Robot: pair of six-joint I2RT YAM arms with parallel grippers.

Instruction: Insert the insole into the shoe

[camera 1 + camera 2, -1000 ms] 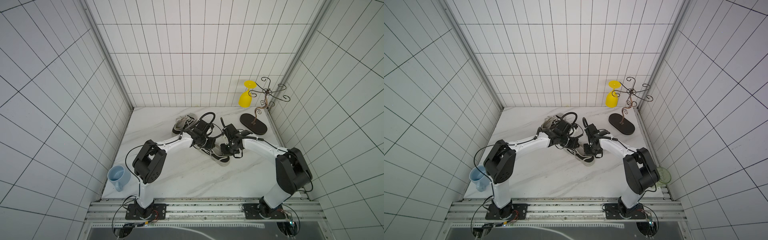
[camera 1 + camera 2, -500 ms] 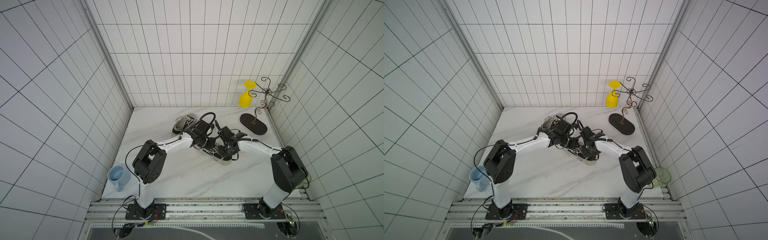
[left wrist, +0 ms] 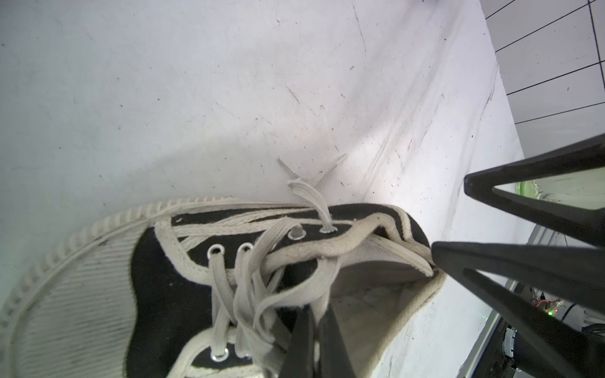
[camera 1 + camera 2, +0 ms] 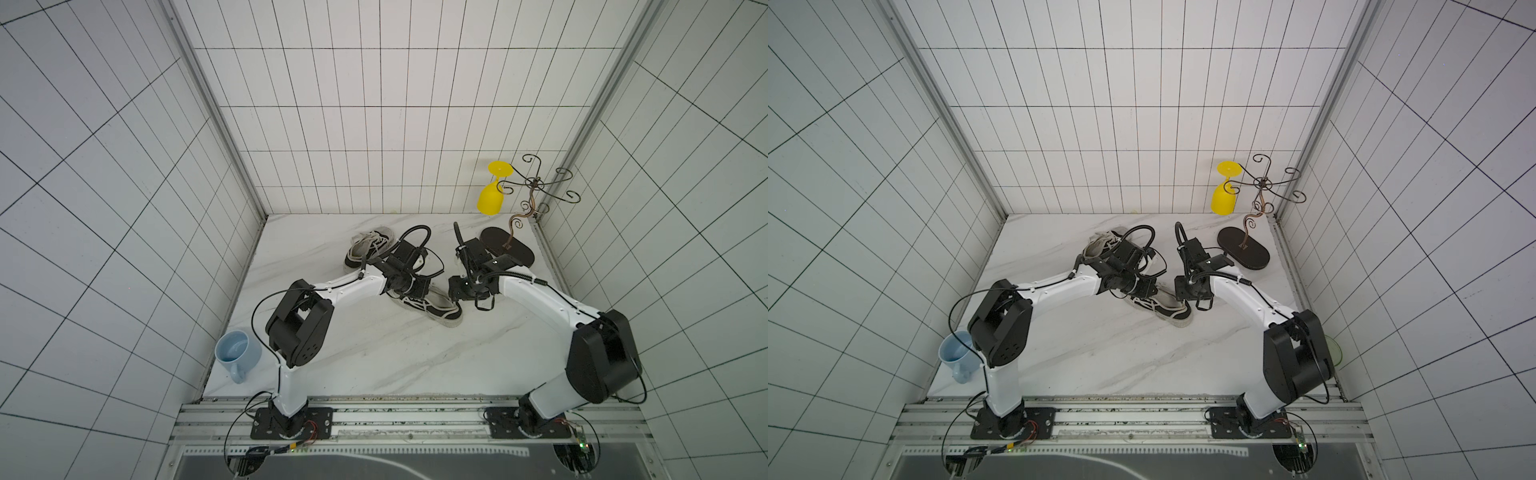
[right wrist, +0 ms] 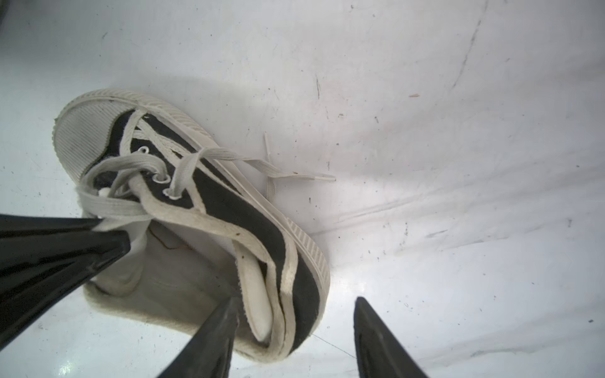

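The black-and-white shoe (image 4: 436, 307) (image 4: 1167, 309) lies mid-table, toe toward the back left. My left gripper (image 3: 317, 314) (image 4: 415, 286) is shut on the shoe (image 3: 163, 288) at its tongue and laces. The white insole (image 5: 258, 294) sits inside the shoe (image 5: 229, 203), standing on edge along the heel wall; its textured edge (image 3: 386, 253) shows under the collar. My right gripper (image 5: 294, 301) (image 4: 453, 291) is open astride the heel rim, one finger over the shoe's opening and one outside it, with nothing gripped.
A second shoe (image 4: 370, 245) lies behind the left gripper. A wire rack on a dark oval base (image 4: 509, 249) stands back right with a yellow glass (image 4: 490, 199) hanging from it. A blue mug (image 4: 237, 351) sits at the front left edge.
My right gripper has gone from shut to open at the shoe's heel, leaving the insole in the shoe. The left gripper keeps its hold on the shoe.
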